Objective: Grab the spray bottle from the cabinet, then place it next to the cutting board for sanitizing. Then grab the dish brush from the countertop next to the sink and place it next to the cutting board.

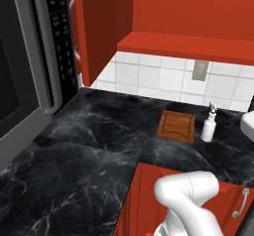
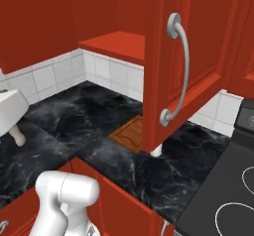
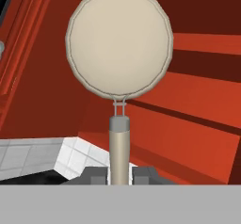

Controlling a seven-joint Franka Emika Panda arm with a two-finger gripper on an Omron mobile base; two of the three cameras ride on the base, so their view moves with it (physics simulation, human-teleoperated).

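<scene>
In the hand view my gripper [image 3: 119, 173] is shut on the thin beige handle of the dish brush [image 3: 119, 42]. Its round cream head stands in front of the red cabinet [image 3: 197, 100]. The brown cutting board [image 1: 176, 125] lies on the black countertop [image 1: 99, 131] near the tiled wall. The white spray bottle [image 1: 209, 125] stands upright just right of the board. In the right base view the cutting board [image 2: 130, 133] is partly hidden behind an open cabinet door [image 2: 183, 66]. The sink is out of view.
In the left base view a dark microwave front [image 1: 25, 81] rises at the left of the counter. In the right base view a stove top [image 2: 233, 195] lies at the right. The open door hangs over the counter's front. Red lower cabinets [image 1: 144, 200] stand under the counter's edge. A wall socket [image 1: 200, 70] sits above the board.
</scene>
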